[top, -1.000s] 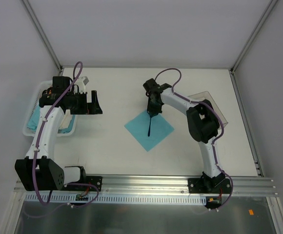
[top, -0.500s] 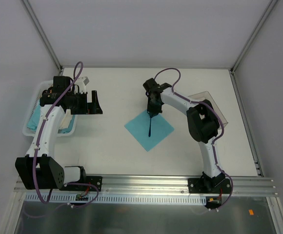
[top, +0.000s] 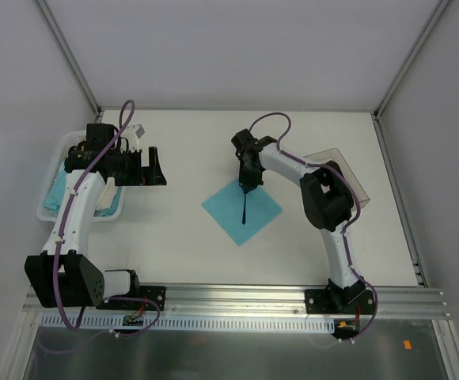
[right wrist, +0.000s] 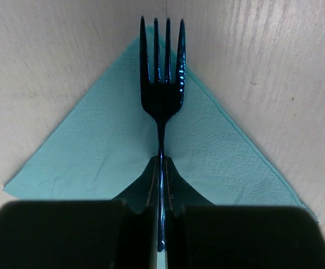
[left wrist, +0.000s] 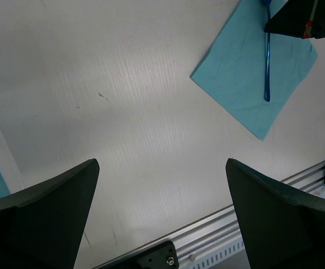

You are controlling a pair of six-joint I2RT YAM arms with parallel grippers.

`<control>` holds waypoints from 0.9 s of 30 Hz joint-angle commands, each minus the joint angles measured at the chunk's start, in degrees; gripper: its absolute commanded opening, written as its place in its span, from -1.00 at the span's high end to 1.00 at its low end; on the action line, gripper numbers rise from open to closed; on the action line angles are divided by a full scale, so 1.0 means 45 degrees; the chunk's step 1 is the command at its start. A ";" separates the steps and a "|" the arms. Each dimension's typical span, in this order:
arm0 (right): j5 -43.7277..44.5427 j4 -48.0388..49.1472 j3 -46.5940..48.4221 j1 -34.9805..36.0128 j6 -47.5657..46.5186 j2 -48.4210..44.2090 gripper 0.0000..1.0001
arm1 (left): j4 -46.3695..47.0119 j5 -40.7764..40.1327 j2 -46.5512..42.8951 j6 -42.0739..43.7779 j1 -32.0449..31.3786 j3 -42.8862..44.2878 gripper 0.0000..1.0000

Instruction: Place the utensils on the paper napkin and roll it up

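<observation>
The paper napkin [top: 259, 207] lies flat like a diamond in the middle of the table, also seen in the left wrist view [left wrist: 235, 73]. My right gripper [top: 247, 182] stands over its far corner, shut on a dark teal fork [right wrist: 162, 78]. The fork's neck is pinched between the jaws [right wrist: 161, 163], and its tines reach past the napkin's corner [right wrist: 95, 151]. The fork's handle [top: 244, 209] runs toward me across the napkin [left wrist: 267, 70]. My left gripper [top: 157, 166] hangs open and holding nothing [left wrist: 161, 168] beside the basket, far left of the napkin.
A white basket [top: 79, 217] with teal napkin bundles [top: 55, 192] sits at the left edge, under the left arm. A clear plastic container [top: 348, 170] stands at the right behind the right arm. An aluminium rail [top: 237, 297] runs along the near edge.
The right wrist has crept a little toward the front, still holding the fork. The left arm has not moved.
</observation>
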 commanded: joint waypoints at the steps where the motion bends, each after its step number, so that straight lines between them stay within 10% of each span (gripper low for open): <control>1: -0.0032 -0.0258 0.0457 0.0021 -0.0086 0.0096 1.00 | -0.0185 0.0072 0.0049 -0.0142 0.0094 0.0105 -0.97; 27: -0.0012 -0.0413 0.0651 -0.0038 -0.0163 -0.2632 0.19 | -0.0244 0.0151 0.0069 -0.0045 0.0094 0.0222 -0.98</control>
